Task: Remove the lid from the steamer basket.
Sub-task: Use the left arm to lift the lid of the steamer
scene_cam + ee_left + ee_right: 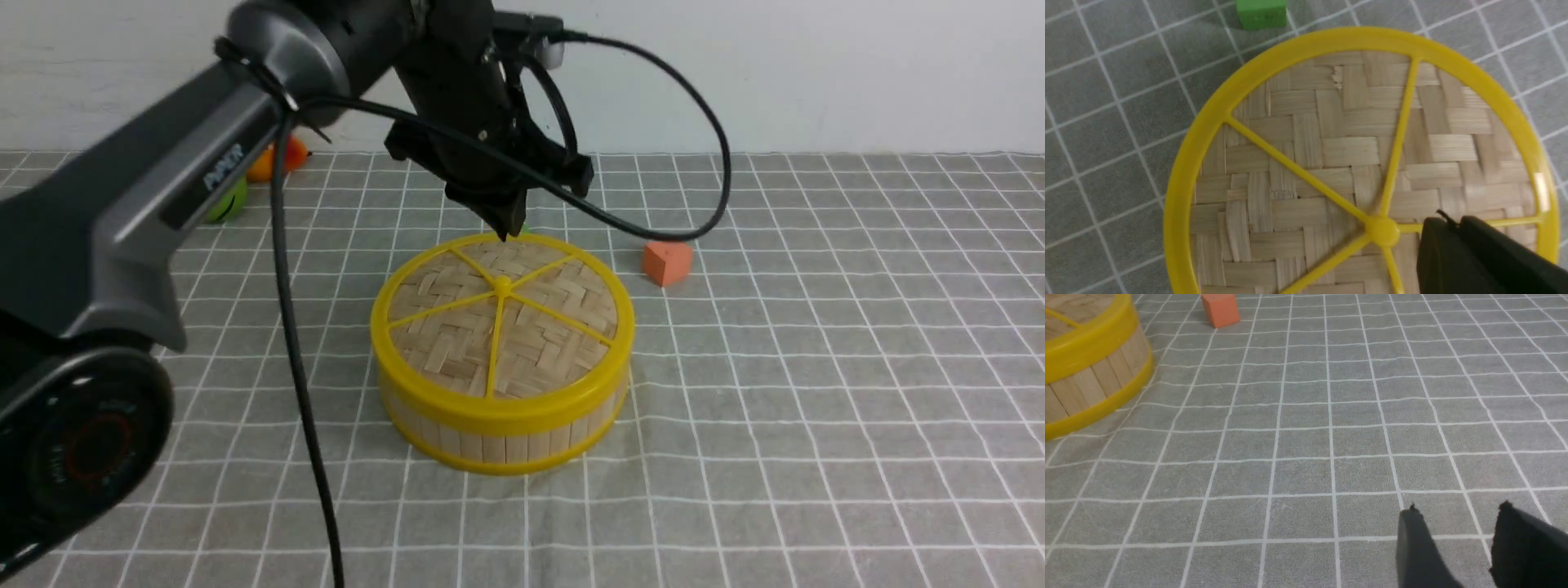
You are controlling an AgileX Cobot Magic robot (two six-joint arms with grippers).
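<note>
Woven bamboo lid [500, 314] rests on the steamer basket [498, 441], mid-way across the checked cloth [816, 367]. Left gripper [510, 227] hovers over its centre knob, jaws pressed together, holding nothing. Approach is the step in hand; next, the jaws must part and straddle that knob.

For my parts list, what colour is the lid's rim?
Yellow, around the lid of woven bamboo; clearest in the left wrist view.

Front and close, downward left wrist views share the lid [500, 314].
</note>
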